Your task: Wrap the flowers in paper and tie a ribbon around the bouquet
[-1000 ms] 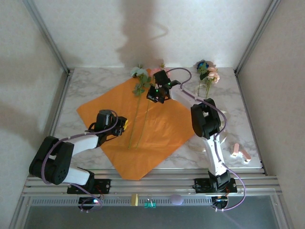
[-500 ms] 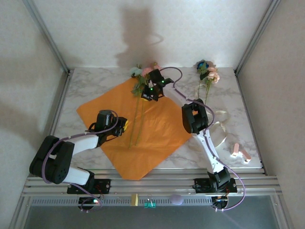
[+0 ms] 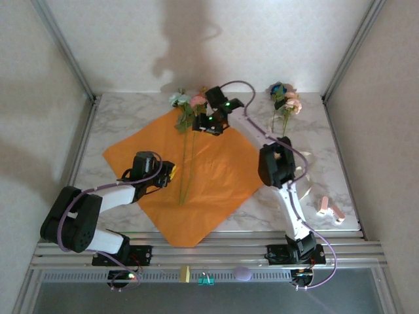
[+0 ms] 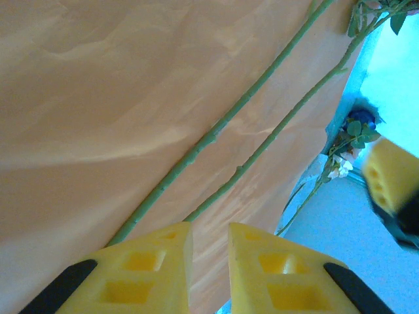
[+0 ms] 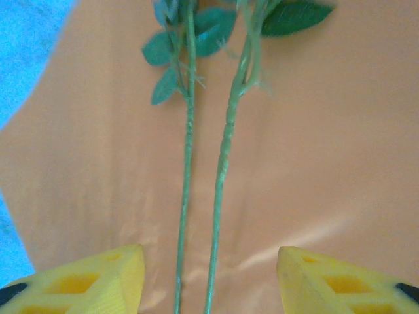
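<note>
The left claw (image 3: 167, 174) is low down, close to its own base. Its arm is folded up behind it, with the elbow sticking out to the left. The claw's two yellow fingers (image 4: 150, 261) are close together, with just a thin gap between them.

The right claw (image 3: 208, 124) is far out from its base. Its arm stretches long behind it, bent at the elbow partway back. The claw tips downward, and its yellow fingers (image 5: 98, 275) are spread wide apart.
</note>
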`<act>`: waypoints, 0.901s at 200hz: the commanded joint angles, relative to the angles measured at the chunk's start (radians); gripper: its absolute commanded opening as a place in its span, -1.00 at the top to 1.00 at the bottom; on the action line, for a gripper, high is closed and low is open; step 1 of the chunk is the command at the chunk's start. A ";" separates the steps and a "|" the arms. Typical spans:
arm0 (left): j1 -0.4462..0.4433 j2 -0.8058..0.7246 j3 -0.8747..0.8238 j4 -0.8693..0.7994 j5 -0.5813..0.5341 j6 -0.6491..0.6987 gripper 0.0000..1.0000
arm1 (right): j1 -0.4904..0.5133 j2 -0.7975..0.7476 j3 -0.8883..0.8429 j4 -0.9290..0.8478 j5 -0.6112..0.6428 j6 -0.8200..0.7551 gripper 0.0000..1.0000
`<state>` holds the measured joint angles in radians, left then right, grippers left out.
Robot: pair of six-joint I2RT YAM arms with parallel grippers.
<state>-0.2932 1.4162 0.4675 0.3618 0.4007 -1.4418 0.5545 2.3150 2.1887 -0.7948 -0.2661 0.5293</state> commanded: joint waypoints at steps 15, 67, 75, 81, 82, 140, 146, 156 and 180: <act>-0.007 -0.019 -0.018 0.003 0.010 0.013 0.58 | -0.229 -0.318 -0.233 -0.024 0.149 -0.107 -0.12; -0.007 -0.021 -0.017 0.008 0.009 0.010 0.58 | -0.537 -0.304 -0.348 -0.116 0.401 -0.212 0.19; -0.007 -0.019 -0.017 0.007 0.009 0.009 0.58 | -0.554 -0.269 -0.330 -0.129 0.422 -0.219 0.20; -0.007 -0.017 -0.015 0.007 0.011 0.010 0.58 | -0.567 -0.235 -0.313 -0.136 0.432 -0.223 0.20; -0.007 -0.017 -0.014 0.007 0.012 0.010 0.58 | -0.568 -0.229 -0.310 -0.138 0.432 -0.224 0.20; -0.007 -0.007 -0.010 -0.007 0.014 0.013 0.58 | -0.576 -0.027 -0.176 -0.116 0.335 -0.250 0.09; -0.007 -0.012 -0.010 -0.008 0.014 0.013 0.58 | -0.576 -0.016 -0.168 -0.115 0.332 -0.250 0.09; -0.007 -0.015 -0.009 -0.012 0.012 0.012 0.58 | -0.575 -0.003 -0.156 -0.118 0.330 -0.251 0.09; -0.007 -0.017 -0.010 -0.014 0.012 0.014 0.59 | -0.575 0.025 -0.147 -0.119 0.318 -0.243 0.11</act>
<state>-0.2932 1.4147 0.4610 0.3614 0.4011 -1.4422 -0.0235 2.3222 1.9953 -0.8967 0.0757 0.2977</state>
